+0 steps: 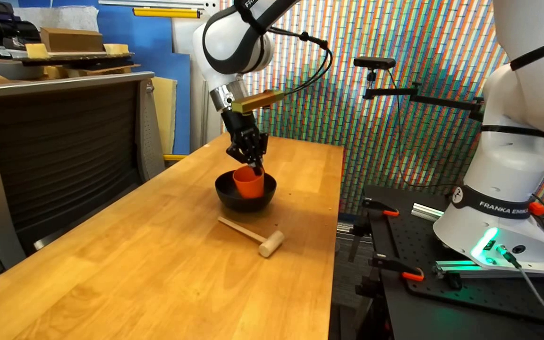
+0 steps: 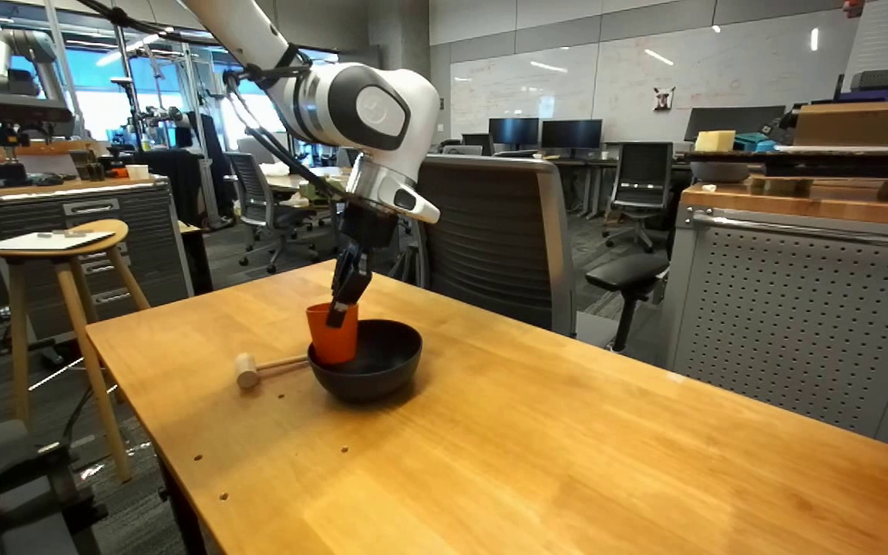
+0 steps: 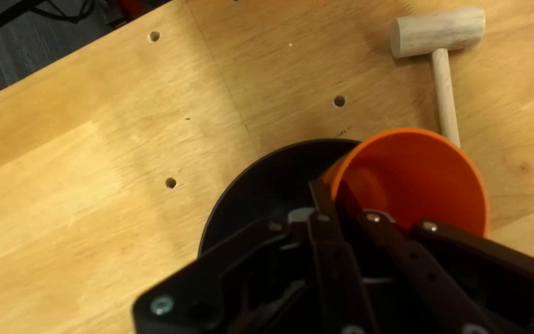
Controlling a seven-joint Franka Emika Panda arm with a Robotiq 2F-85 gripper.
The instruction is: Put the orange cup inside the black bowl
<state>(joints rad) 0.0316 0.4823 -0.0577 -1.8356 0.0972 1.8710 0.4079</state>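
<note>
Tabletop (image 1: 168, 264), "FRANKA EMIKA" base (image 1: 491, 229), cup (image 1: 249, 185) in bowl (image 1: 239, 204)

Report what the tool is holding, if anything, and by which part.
The tool holds the orange cup by its wall at the rim, pinched from inside and outside.

The cup (image 1: 249, 185) is plain orange, bowl (image 2: 371, 374) black, mallet (image 3: 441, 60) beige, fingers (image 2: 350, 284) apparently black.

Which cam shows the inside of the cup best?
The wrist view: it looks down into the cup, so the inner wall shows, though the jaws, gripping its side, cover part of the rim. Both exterior views show it from the side, mostly outer wall, with little or none of the inside.
</note>
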